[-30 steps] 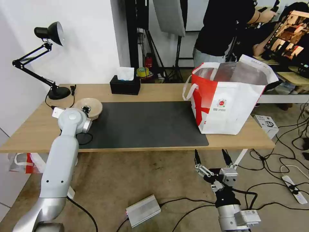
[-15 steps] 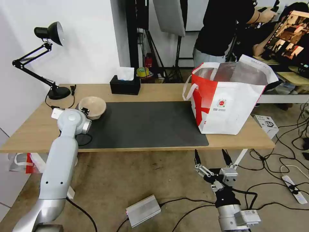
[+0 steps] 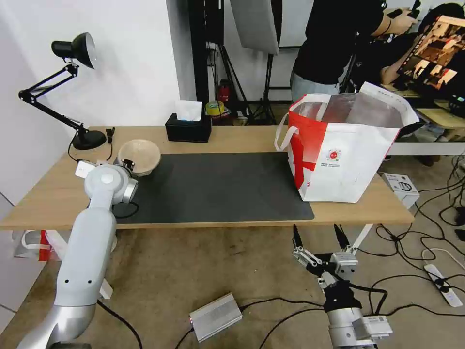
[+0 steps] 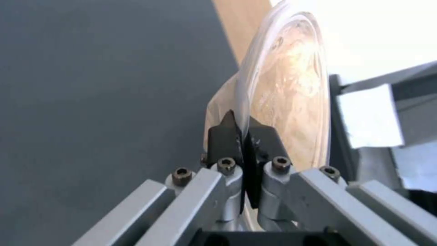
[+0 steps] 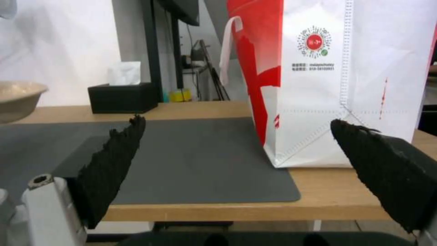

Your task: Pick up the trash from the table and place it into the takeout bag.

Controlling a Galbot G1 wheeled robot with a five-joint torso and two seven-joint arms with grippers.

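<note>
A beige pulp bowl (image 3: 140, 155) hangs tilted just above the left end of the table (image 3: 242, 138), at the corner of the dark grey mat (image 3: 218, 189). My left gripper (image 3: 127, 165) is shut on its near rim; the left wrist view has the black fingertips (image 4: 223, 136) pinching the bowl (image 4: 291, 85) edge. The takeout bag (image 3: 348, 155) stands open at the table's right end. My right gripper (image 3: 319, 237) hangs open in front of the table's front edge, higher than the table top, its fingers empty, facing the takeout bag (image 5: 341, 85) and the far-off bowl (image 5: 18, 97).
A black tissue box (image 3: 188, 127) sits at the back edge, and a black desk lamp (image 3: 88, 139) stands at the back left corner. Cables, a grey box (image 3: 215, 316) and a power strip lie on the floor. A thin red-and-white plastic bag (image 3: 34, 242) hangs under the table's left side.
The left gripper has raised the beige bowl off the table and tipped it, so its opening now faces more to the left. The right arm has stayed still.
</note>
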